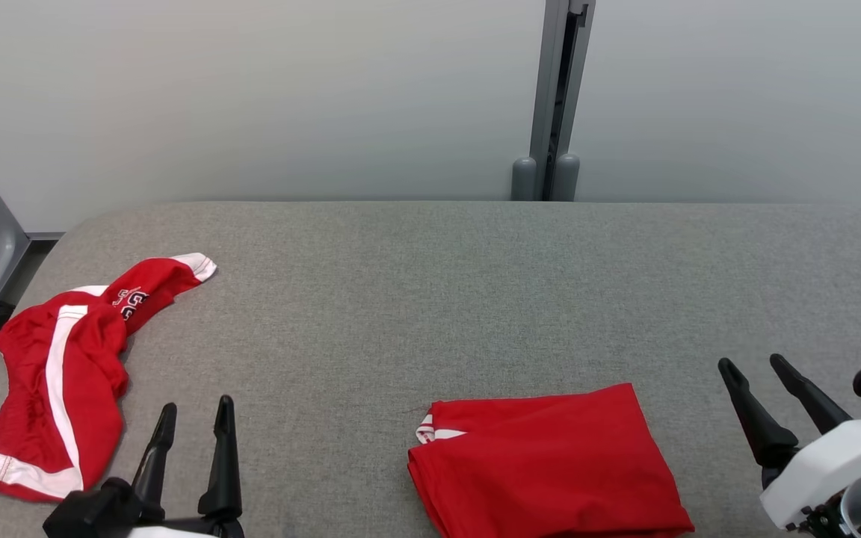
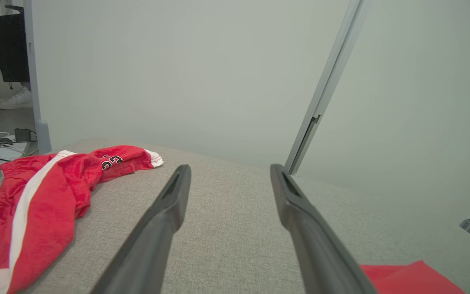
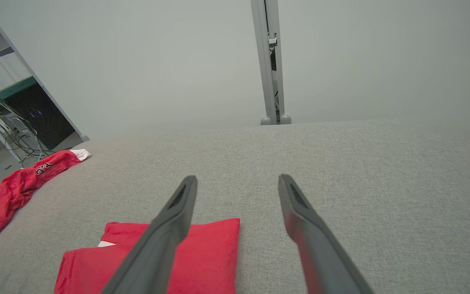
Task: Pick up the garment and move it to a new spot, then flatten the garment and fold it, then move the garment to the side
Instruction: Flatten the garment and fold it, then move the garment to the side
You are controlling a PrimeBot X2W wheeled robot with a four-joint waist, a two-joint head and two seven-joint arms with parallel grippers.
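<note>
Grey fabric covered the counter [image 1: 430,299] before a pale wall, with a folded garment [image 1: 550,463] at 6 o'clock by the front edge and crumpled shorts [image 1: 64,373] at 8 o'clock, well apart. Left fingers [image 1: 221,456] and right fingers [image 1: 752,415] hovered spread and empty, the left just beside the shorts, the right at 4 o'clock near the folded garment. Dragging the folded garment aside by one edge would likely pull its layers open, and the shorts, close to the counter's left edge, could slip off if nudged.
</note>
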